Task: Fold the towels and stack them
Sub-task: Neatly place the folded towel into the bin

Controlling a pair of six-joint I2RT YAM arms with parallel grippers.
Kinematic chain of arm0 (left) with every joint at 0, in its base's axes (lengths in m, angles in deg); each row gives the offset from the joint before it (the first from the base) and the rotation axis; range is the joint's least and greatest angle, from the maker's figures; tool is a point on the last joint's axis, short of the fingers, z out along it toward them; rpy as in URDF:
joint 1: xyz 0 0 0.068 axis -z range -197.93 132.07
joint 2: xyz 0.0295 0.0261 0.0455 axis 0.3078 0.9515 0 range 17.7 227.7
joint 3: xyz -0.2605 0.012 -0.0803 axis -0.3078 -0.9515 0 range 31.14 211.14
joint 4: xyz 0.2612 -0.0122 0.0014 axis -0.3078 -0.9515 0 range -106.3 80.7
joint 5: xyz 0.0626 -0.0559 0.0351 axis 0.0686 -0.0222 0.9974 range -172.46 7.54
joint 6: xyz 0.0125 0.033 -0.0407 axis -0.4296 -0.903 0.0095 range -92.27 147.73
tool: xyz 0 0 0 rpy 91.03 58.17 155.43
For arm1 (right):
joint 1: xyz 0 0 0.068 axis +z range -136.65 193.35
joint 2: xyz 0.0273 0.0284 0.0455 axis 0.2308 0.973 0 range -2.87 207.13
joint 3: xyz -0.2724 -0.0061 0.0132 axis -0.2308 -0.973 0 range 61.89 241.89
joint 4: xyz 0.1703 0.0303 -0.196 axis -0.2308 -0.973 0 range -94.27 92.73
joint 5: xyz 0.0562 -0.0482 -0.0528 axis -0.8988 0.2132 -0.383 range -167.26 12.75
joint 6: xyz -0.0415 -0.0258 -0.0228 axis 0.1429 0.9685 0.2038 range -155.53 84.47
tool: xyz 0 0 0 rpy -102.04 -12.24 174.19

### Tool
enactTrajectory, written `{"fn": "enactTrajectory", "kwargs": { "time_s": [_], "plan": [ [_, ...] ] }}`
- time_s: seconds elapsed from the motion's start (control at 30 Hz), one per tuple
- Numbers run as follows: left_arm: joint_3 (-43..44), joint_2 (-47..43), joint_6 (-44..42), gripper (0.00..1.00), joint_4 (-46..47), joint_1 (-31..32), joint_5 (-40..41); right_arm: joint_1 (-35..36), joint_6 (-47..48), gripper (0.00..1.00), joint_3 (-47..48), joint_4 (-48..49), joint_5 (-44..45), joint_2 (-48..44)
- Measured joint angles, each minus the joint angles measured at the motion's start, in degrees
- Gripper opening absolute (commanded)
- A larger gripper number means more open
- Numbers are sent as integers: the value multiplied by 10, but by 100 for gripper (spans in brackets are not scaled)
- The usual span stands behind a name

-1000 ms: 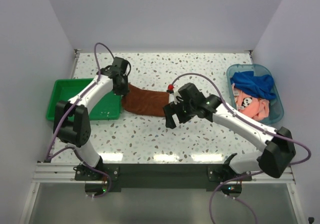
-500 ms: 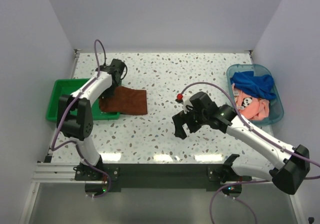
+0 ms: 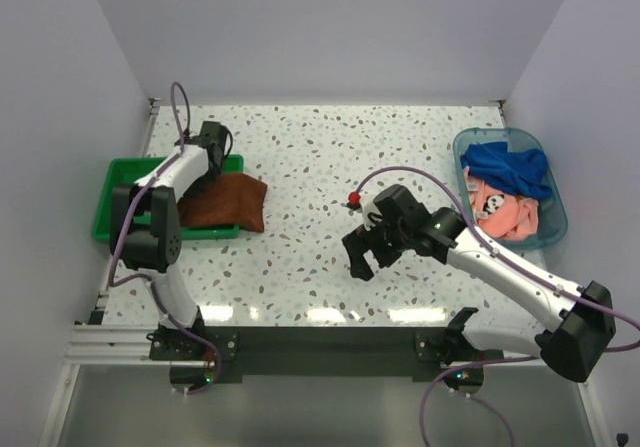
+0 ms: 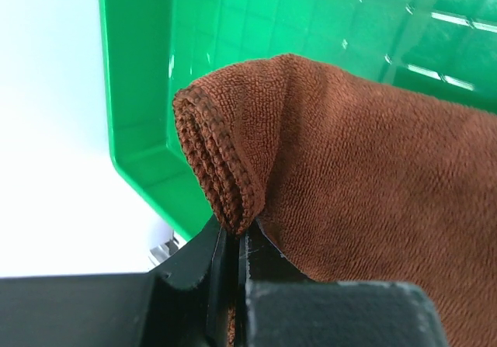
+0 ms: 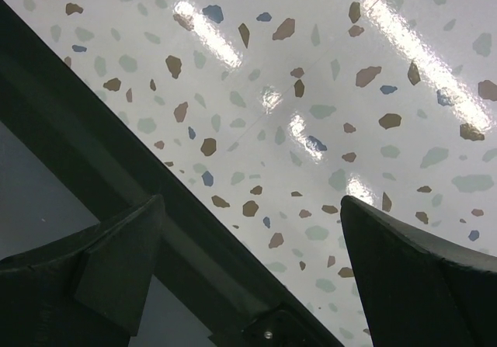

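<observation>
A folded rust-brown towel (image 3: 225, 202) lies half over the right rim of the green tray (image 3: 125, 192), partly on the table. My left gripper (image 3: 203, 172) is shut on its folded corner; in the left wrist view the stitched hem (image 4: 225, 184) bunches up right above the shut left gripper (image 4: 233, 242), over the tray floor (image 4: 147, 75). A royal blue towel (image 3: 510, 165) and a pink one (image 3: 505, 212) lie crumpled in the clear blue tub (image 3: 553, 232). My right gripper (image 3: 366, 260) hangs open over bare table near the front; its fingers (image 5: 411, 277) hold nothing.
White walls close in the speckled table on three sides. The tub stands at the far right, the tray at the far left. A black rail (image 5: 116, 168) runs along the table's near edge under the right gripper.
My left gripper has dragged the brown towel left, from the table's middle onto the tray's edge. The right arm has drawn back toward the front, gripper still open.
</observation>
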Motion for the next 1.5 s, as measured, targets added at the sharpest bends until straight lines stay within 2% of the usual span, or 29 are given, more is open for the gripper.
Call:
{"fn": "enactTrajectory", "kwargs": {
  "time_s": [0.57, 1.33, 1.43, 1.47, 1.5],
  "plan": [
    [-11, 38, -76, 0, 121, -82, 5, 0, 21, 98, 7, -3, 16, 23],
    [-12, 75, -123, 0, 177, -139, 8, 0, 28, 98, 16, -6, 20, 44],
    [-9, 77, -126, 5, 180, -143, 9, 0, 28, 98, 16, -6, 20, 44],
    [-7, 79, -128, 11, 183, -144, 10, 0, 28, 98, 16, -6, 21, 44],
    [-5, 81, -130, 12, 184, -144, 11, 0, 28, 98, 16, -6, 21, 44]
  ]
}}
